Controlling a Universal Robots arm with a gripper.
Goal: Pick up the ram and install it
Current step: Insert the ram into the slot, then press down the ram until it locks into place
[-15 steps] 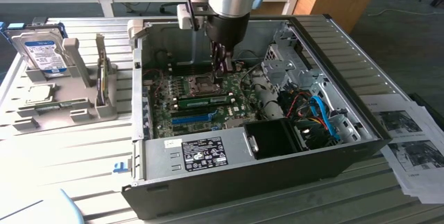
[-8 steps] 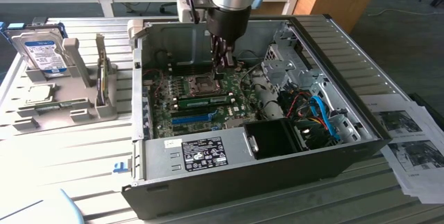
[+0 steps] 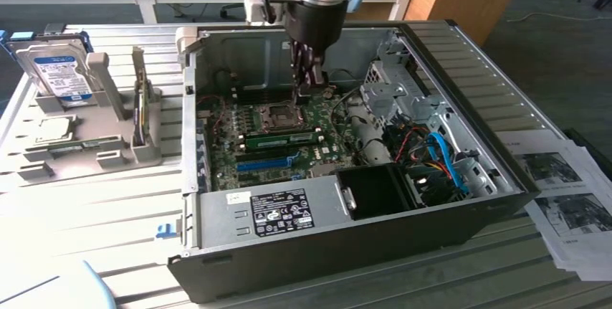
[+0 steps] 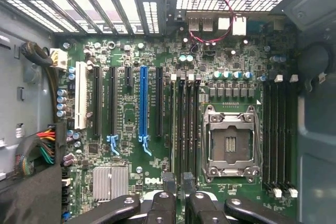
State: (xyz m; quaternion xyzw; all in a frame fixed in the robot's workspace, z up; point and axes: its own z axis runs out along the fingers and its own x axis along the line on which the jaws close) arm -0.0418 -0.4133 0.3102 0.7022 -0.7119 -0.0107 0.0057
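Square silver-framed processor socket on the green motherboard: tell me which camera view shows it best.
The wrist view. There the square silver-framed processor socket is seen straight on and whole, with its metal frame and open centre plain. The exterior view shows the same socket much smaller and at a slant, so its detail is hard to make out.

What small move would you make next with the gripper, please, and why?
Probably a slow, straight lift. A green ram already sits in a memory slot beside the CPU socket, with the gripper directly over that bank; whether it is fully seated, I cannot tell.
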